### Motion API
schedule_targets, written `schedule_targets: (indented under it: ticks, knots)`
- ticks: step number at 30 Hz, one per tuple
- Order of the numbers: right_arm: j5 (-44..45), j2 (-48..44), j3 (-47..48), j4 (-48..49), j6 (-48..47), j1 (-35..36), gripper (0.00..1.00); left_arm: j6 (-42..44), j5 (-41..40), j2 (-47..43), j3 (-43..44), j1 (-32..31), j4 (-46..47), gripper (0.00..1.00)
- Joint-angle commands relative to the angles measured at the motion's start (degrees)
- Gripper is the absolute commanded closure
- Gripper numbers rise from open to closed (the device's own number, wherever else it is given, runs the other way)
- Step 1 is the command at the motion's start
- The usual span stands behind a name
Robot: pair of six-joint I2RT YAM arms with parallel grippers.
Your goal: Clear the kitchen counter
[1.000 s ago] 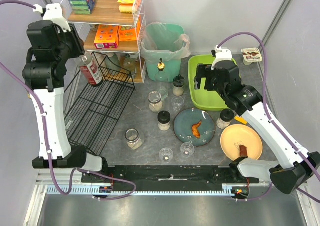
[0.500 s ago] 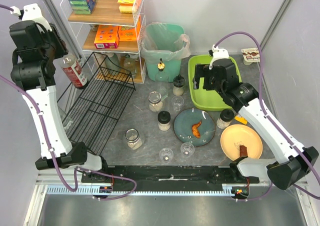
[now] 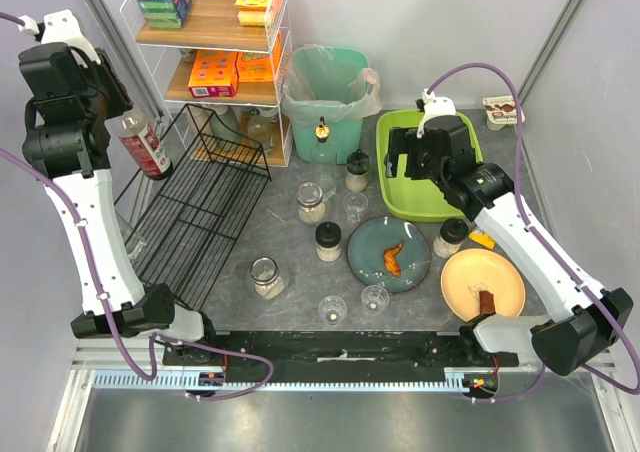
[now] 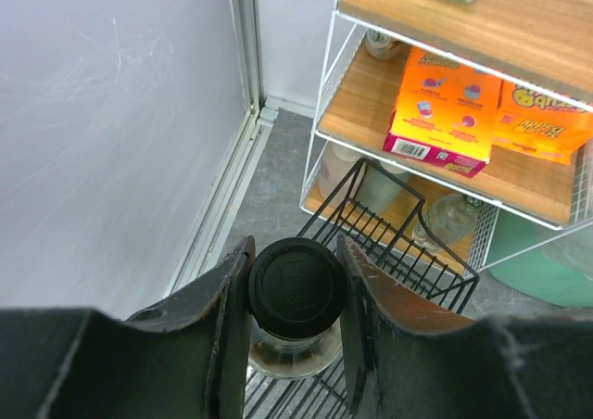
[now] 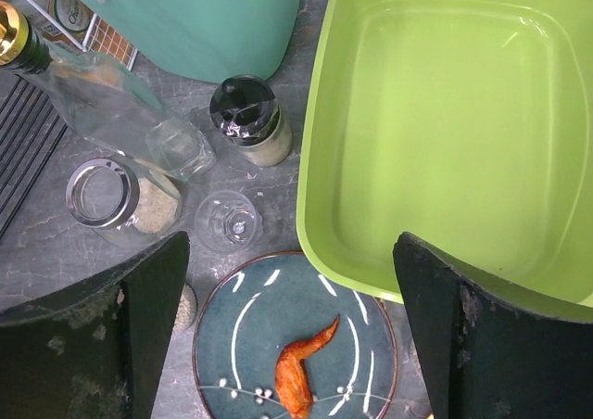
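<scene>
The counter (image 3: 285, 240) is lying flat beneath everything, running from the arms' bases at its near edge to the wall at its far edge. It is looking heavy, rigid and fixed, so there is nowhere to grip it. Clearing it likely means lifting each piece off.

The rack (image 3: 190, 212) is sprawling along the left edge. The tub (image 3: 398, 177) is sitting toward the far right corner. The blue plate (image 3: 355, 257) and orange plate (image 3: 470, 272) are resting toward the near right, each carrying a food scrap.

The left claw (image 4: 295, 298) is clamping a bottle (image 3: 140, 144) at its black cap, holding it aloft over the rack's left side. The bottle is probably smooth and slippery. The right claw (image 5: 292, 331) is hanging wide apart and empty above the tub's near wall and the blue plate.

Jars (image 3: 265, 277) and glasses (image 3: 375, 297) are standing mid-counter. They are likely fragile and best taken around their sides.
</scene>
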Motion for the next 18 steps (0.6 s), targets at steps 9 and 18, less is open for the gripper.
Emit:
schedule_targets:
  ticks: [9, 18]
  knots:
    - [-1.41, -0.22, 0.50, 2.30, 0.15, -0.85, 0.02, 0.13, 1.89, -5.69, -10.10, 0.85, 13.07, 0.98]
    - [-2.20, 0.05, -0.55, 2.91, 0.68, -1.21, 0.02, -0.05, 1.89, -12.29, -25.75, 0.76, 20.45, 0.98]
